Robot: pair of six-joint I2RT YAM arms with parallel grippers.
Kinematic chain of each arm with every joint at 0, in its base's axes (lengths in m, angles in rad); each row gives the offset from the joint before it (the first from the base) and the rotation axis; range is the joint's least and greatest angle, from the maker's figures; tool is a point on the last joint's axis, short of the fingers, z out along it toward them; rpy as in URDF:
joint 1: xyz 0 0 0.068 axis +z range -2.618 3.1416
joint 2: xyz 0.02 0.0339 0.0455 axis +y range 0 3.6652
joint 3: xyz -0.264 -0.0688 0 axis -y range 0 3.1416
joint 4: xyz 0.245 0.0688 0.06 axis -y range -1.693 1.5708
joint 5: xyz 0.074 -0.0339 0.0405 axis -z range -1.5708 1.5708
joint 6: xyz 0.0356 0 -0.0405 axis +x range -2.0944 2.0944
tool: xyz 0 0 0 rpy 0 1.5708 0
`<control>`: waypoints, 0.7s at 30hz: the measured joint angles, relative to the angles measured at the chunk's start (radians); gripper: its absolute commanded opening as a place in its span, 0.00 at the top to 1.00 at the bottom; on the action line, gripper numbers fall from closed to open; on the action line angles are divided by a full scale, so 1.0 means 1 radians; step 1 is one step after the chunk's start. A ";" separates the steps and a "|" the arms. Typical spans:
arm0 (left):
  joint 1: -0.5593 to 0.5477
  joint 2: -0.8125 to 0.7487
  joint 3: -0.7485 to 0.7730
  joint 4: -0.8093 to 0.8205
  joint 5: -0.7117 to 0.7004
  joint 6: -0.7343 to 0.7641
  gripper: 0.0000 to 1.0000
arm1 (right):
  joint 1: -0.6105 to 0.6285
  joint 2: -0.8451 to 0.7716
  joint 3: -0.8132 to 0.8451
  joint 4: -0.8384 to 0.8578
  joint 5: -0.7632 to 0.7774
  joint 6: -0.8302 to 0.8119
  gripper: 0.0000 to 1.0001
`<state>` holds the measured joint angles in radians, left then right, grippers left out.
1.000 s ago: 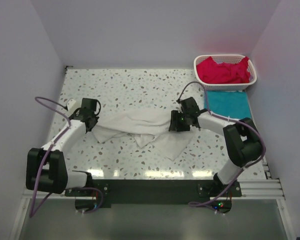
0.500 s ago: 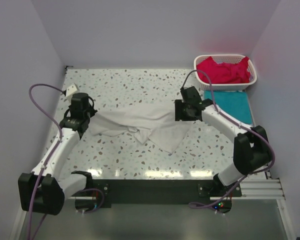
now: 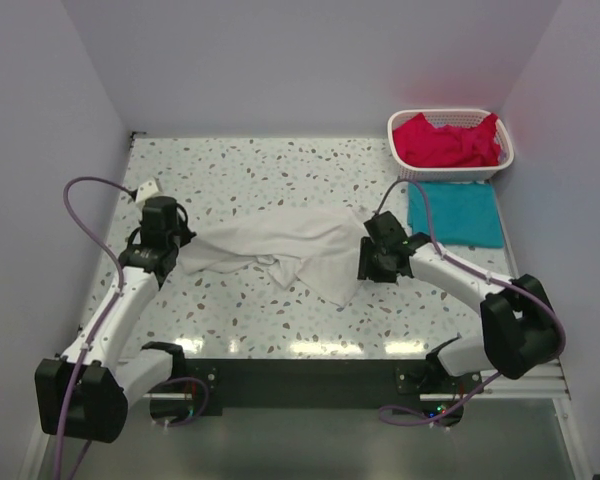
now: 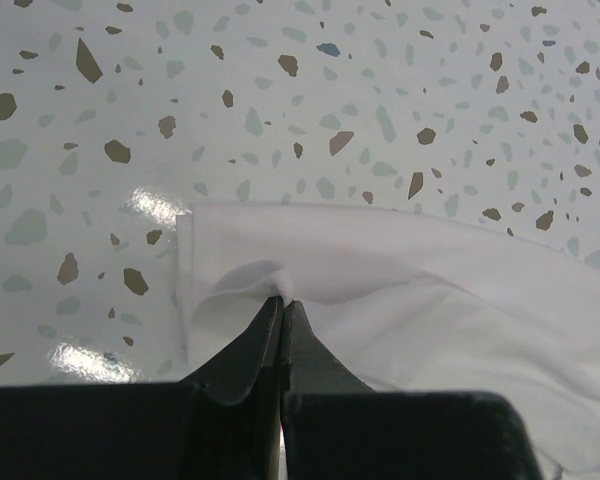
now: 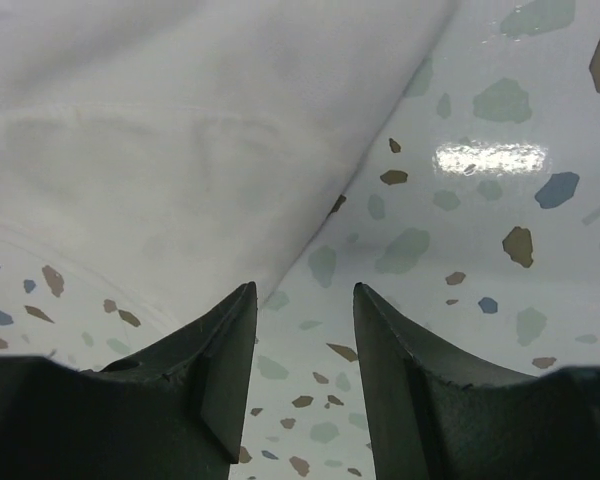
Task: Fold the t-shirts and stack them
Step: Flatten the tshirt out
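Top view: speckled counter [image 3: 260, 170], pale walls on three sides, plenty of bare room along the back. One white t-shirt [image 3: 280, 245] crumpled mid-counter, one teal t-shirt [image 3: 455, 213] flat by the right edge, and red-pink shirts [image 3: 445, 140] heaped in the one basket [image 3: 502, 160], can't count those.

Left wrist: my left tool [image 4: 281, 300] is pinched tight on a fold near the white t-shirt's corner.

Right wrist: right tool [image 5: 302, 330] is spread apart gripping nothing, with the shirt's edge just past it.

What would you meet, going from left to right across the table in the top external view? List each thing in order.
In order: left gripper → white t-shirt → right gripper → teal t-shirt. The basket is left out because it overlaps the teal t-shirt from left to right.
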<state>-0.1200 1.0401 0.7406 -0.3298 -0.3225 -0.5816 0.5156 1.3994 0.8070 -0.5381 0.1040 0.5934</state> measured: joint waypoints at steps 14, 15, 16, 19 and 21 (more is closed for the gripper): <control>0.000 -0.023 0.000 -0.008 -0.023 0.000 1.00 | 0.159 0.101 0.000 0.014 0.029 0.146 0.55; 0.000 -0.023 0.000 -0.010 -0.026 0.000 1.00 | 0.175 0.101 0.000 0.003 0.044 0.159 0.55; 0.000 -0.024 0.000 -0.011 -0.027 0.000 1.00 | 0.190 0.101 0.000 -0.004 0.056 0.171 0.55; 0.000 -0.026 0.000 -0.015 -0.030 0.000 1.00 | 0.222 0.101 0.000 -0.022 0.076 0.201 0.55; 0.000 -0.027 0.000 -0.018 -0.030 0.000 1.00 | 0.238 0.108 0.001 -0.024 0.087 0.218 0.55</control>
<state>-0.1200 1.0130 0.7406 -0.3477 -0.3527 -0.5819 0.7536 1.5078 0.8078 -0.5625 0.1909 0.8112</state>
